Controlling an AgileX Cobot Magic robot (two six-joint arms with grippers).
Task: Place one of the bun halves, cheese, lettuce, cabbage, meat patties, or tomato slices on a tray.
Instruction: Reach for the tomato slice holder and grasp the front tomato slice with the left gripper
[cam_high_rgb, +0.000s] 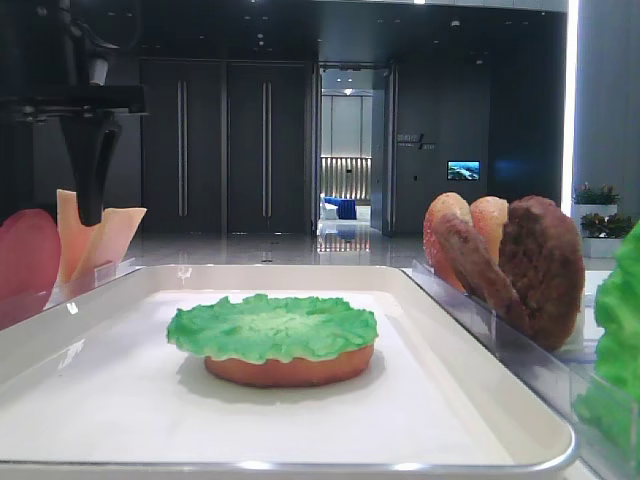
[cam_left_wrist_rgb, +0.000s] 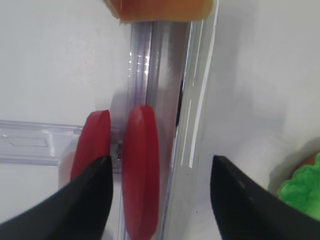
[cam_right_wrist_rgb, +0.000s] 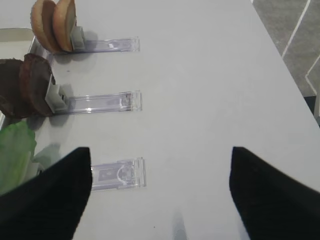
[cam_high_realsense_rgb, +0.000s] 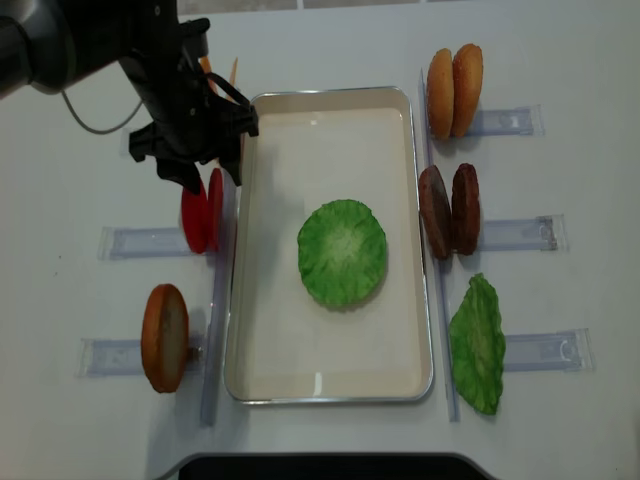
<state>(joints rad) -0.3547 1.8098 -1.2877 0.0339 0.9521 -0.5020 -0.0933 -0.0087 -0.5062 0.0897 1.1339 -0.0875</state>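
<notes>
On the white desk (cam_high_realsense_rgb: 330, 40), the left gripper (cam_left_wrist_rgb: 157, 195) hangs with fingers apart around the nearer of two upright tomato slices (cam_left_wrist_rgb: 141, 167) beside the tray (cam_high_realsense_rgb: 255, 240) (lettuce on bun inside). Descend centred, close only on that disc. Right gripper (cam_right_wrist_rgb: 160, 190) idles, spread.

We see the white tray (cam_high_realsense_rgb: 330, 380) with a bun half (cam_high_rgb: 290, 368) lying flat at its middle, capped by a ruffled green lettuce leaf (cam_high_realsense_rgb: 342, 252). Left of the tray, two red tomato slices (cam_high_realsense_rgb: 203, 210) stand on edge. Right of the tray stand two tan bun halves (cam_high_realsense_rgb: 454, 90), two dark brown meat patties (cam_high_realsense_rgb: 449, 210), and more lettuce (cam_high_realsense_rgb: 478, 345).
</notes>
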